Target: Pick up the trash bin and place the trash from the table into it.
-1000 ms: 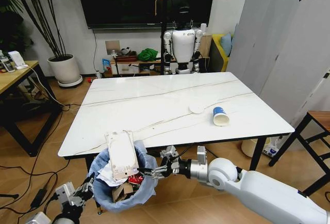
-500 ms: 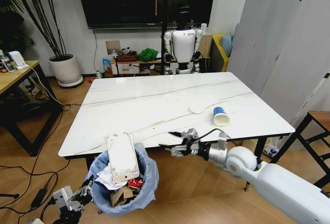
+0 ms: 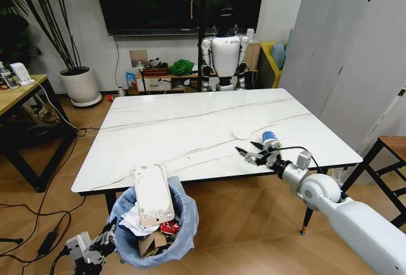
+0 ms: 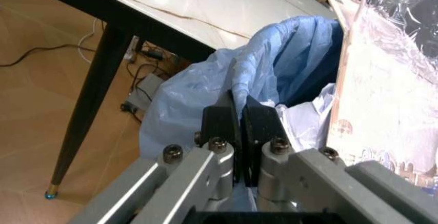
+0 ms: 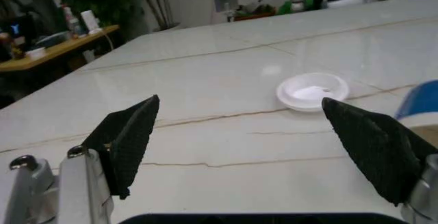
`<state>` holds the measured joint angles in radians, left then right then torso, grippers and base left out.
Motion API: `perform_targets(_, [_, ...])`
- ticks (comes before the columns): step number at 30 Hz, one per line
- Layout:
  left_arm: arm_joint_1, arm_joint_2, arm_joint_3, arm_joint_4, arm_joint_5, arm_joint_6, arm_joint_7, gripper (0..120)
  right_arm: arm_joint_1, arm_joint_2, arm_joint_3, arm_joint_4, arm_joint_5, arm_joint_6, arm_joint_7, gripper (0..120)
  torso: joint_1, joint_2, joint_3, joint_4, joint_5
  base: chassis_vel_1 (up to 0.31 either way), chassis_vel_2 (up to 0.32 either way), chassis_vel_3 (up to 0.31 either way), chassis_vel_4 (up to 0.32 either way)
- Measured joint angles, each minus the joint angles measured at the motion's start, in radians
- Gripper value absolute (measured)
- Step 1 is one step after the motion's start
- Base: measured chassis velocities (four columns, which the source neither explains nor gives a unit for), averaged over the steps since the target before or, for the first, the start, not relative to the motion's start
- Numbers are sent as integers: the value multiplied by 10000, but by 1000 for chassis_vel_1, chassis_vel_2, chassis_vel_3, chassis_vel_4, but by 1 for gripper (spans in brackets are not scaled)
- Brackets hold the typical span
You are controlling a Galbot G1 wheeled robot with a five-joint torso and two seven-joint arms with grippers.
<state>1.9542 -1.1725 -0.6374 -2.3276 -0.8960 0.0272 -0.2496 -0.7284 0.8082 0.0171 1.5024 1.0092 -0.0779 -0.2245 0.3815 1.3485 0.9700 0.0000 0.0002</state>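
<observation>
White marble-look stone topped the table [image 3: 190, 129], which carried a blue-and-white paper cup [image 3: 271, 142] lying on its side and a white lid [image 3: 242, 134] just beside it. Below the near edge stood the trash bin [image 3: 181, 234], its blue liner stuffed with a clear plastic pack [image 3: 152, 196], cardboard and paper. The left gripper [image 4: 239, 119] pinched the liner's rim, fingers closed. The right gripper [image 3: 252, 153] hovered over the table near the cup, fingers spread wide.
</observation>
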Motion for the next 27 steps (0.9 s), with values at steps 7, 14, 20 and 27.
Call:
perform_targets(7, [89,-164,-21,-6,123,-5,32,0,-26,214,237,-706,2,-116,437,90,0,0,0,0,-1,0,0,0,0])
perform_targets(14, [157,-299,-132,-30,154,-14,41,0,47,401,235,-1151,-109,232,513,91,0,-1,1,3,0,0,0,0,0])
perform_targets(20, [150,-340,-133,-31,175,-17,52,0,-222,347,424,-1057,-303,1150,572,100,0,0,0,1,-1,0,0,0,0])
perform_targets(27, [102,-306,-86,25,175,-21,66,0,-700,383,714,-922,-542,1019,932,100,-1,0,0,0,-1,0,0,0,0])
